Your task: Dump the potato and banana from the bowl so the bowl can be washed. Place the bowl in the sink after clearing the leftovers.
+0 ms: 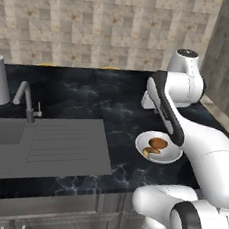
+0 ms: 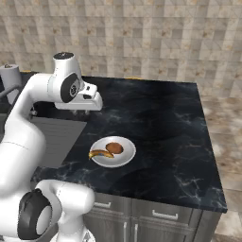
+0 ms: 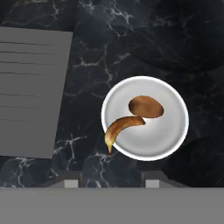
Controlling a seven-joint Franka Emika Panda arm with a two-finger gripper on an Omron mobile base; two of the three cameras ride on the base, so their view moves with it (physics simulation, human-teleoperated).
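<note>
One bowl (image 3: 168, 131) (potato (image 3: 146, 106), banana (image 3: 121, 129) inside) below raised pincer (image 3: 109, 183)

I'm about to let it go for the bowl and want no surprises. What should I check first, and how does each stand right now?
1. Potato and banana lie in the bowl: ok.
2. Banana tip overhangs the rim, may slip: not ok.
3. Bowl sits flat on the counter, beside the sink drainboard: ok.
4. Pincer above the bowl, holding nothing: ok.
5. Pincer gap open enough for the rim: cannot tell.
</note>
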